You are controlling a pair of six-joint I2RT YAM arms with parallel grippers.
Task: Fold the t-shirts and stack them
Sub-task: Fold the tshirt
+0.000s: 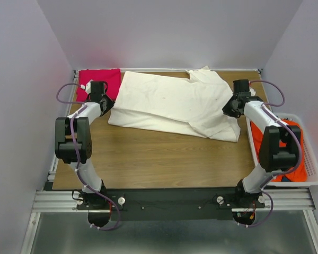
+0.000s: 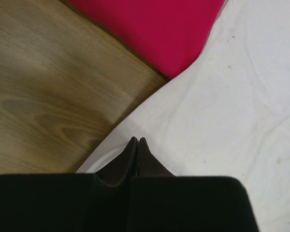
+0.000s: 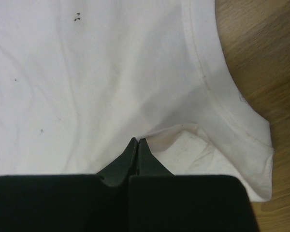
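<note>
Right gripper [image 3: 137,140] fingers are pinched together on a puckered fold of the cream-white t-shirt [image 1: 169,103]. Left gripper [image 2: 137,140] is closed at its opposite edge, can't tell if it's got cloth. The shirt's spread across the table [image 1: 159,159], with the magenta-pink t-shirt [image 1: 108,75] at the far left.

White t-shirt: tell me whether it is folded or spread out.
The white t-shirt is partly folded: its near long edge lies doubled over, yet it stretches across most of the table.

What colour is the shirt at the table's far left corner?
The shirt is magenta pink, clearest in the left wrist view.
</note>
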